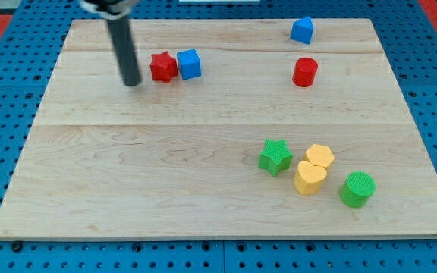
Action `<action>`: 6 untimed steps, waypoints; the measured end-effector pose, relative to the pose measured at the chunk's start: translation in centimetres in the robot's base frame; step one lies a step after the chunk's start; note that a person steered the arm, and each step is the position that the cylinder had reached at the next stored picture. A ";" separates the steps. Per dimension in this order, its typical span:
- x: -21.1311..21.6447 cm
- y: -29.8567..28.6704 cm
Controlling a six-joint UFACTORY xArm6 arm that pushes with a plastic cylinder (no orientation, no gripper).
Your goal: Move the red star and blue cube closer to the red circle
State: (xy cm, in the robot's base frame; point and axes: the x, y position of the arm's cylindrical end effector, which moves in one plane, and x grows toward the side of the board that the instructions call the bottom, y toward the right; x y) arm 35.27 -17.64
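Upper left: my tip [132, 82] rests on the wooden board [127, 174], just left of the red star [162, 67], apart from it. The arm carries no pincer, only the rod. The blue cube [190, 64] touches the star's right side. The red circle [305, 72] stands well apart, toward the view's right, below a blue pentagon-like block [302, 29].

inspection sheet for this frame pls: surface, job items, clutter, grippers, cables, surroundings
Surface: wooden board, flat, blocks on top.
Job's things: red star touching blue cube, upper left; red circle apart, to the view's right.
Clutter: blue block at top; green star, two yellow blocks, green cylinder lower right.
Grippers: none; my tip just left of the red star.
Cables: nothing seen.
Surroundings: blue pegboard.
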 end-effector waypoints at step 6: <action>1.3 14.3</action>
